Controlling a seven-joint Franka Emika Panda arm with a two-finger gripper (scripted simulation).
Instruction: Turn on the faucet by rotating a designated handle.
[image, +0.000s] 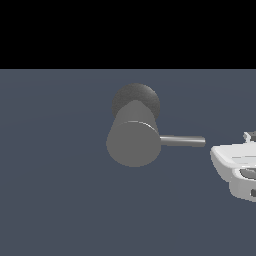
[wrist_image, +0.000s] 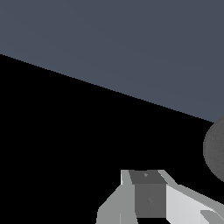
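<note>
Mid-scene: faucet (image: 134, 135) lies on a flat grey surface, its flat round end facing the exterior camera, darker rounded base behind.
Handle: thin shiny rod (image: 182, 141) sticking out level from the faucet's side, toward the exterior view's right.
Arm: glossy white body (image: 234, 167) at the exterior view's right edge, near the handle tip but apart from it.
End effector: (wrist_image: 146, 197) shows low in the wrist view, grey and white parts only; I cannot tell whether it is released or clenched, and it grasps nothing visible.
Wrist view: mostly black void and grey floor; a dark rounded shape at the edge is probably the faucet base.
Handle in wrist view: not seen.
Stage: approach, by my reading; no contact made.
Risk one: coming in off-line and striking the rod end-on, which pushes without turning it.
Risk two: brushing the thin rod so it slips past.
Risk three: the camera's missing sight of the rod makes alignment uncertain.
</note>
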